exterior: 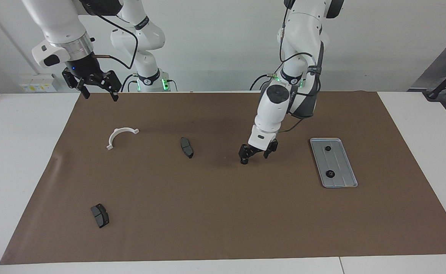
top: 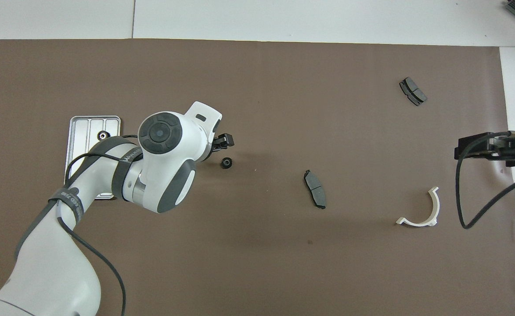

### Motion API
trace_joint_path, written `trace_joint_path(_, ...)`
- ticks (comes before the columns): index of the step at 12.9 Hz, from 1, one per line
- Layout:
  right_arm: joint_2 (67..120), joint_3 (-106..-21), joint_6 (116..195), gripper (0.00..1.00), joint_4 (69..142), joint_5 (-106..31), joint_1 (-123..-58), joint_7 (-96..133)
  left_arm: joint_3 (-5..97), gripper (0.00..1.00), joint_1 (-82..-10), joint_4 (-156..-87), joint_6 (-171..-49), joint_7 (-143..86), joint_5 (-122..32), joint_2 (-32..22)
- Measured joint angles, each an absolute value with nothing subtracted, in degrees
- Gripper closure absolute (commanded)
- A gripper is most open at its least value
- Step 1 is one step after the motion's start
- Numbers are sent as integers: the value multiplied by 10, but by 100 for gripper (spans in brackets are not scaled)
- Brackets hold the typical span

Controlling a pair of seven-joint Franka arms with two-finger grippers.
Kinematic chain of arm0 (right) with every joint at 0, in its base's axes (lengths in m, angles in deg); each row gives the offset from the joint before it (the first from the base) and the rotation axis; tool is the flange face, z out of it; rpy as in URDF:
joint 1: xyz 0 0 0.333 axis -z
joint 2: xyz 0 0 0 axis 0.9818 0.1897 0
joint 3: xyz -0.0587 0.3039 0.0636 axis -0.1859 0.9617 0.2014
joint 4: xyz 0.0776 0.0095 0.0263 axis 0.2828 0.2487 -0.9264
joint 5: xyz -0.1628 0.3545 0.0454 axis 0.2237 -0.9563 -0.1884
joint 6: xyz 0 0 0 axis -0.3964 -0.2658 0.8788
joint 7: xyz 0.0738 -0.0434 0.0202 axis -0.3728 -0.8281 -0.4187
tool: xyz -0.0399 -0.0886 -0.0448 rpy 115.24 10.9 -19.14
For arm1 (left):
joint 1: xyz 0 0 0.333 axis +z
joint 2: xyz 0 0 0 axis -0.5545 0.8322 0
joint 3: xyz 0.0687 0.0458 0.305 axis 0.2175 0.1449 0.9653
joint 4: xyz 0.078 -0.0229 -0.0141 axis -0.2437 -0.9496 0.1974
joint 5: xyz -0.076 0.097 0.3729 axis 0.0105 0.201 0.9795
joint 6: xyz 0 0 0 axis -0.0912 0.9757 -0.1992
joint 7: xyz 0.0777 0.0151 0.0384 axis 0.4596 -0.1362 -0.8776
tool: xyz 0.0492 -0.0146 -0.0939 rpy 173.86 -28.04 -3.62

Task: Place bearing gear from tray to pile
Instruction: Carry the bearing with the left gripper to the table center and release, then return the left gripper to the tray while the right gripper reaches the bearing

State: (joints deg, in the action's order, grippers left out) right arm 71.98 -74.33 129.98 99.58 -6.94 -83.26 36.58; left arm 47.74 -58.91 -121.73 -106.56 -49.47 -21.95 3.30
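Overhead view: one small black round gear point(top: 226, 163) lies loose on the brown mat point(top: 257, 263), just beside the left end effector point(exterior: 256, 153), whose fingers stand apart. Two more gears point(exterior: 327, 148) sit in the ridged silver-grey metal tray point(exterior: 350, 173). Right end effector point(exterior: 94, 88) waits, fingers apart. Two dark grey brake pads point(exterior: 187, 147), one white half-ring point(exterior: 120, 136).
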Motion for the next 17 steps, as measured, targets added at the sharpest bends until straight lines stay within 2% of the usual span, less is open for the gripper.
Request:
trace_joint_path(4, 720, -743, 1300, 0, 996, -69, -833, 366, 481, 0, -454, -1197, -1023, -315, -219, 29)
trace_joint_path(8, 720, -743, 1300, 0, 996, -69, -833, 366, 481, 0, -356, -1196, -1026, -163, -219, 29)
trace_joint_path(12, 720, -743, 1300, 0, 996, -69, -833, 366, 481, 0, -339, -1200, -1036, -148, -219, 32)
trace_joint_path(14, 720, -743, 1300, 0, 996, -69, -833, 366, 482, 8, -336, -1217, -1052, -158, -219, 34)
trace_joint_path(17, 719, -743, 1300, 0, 996, -69, -833, 366, 480, 13, -335, -1245, -1076, -210, -219, 35)
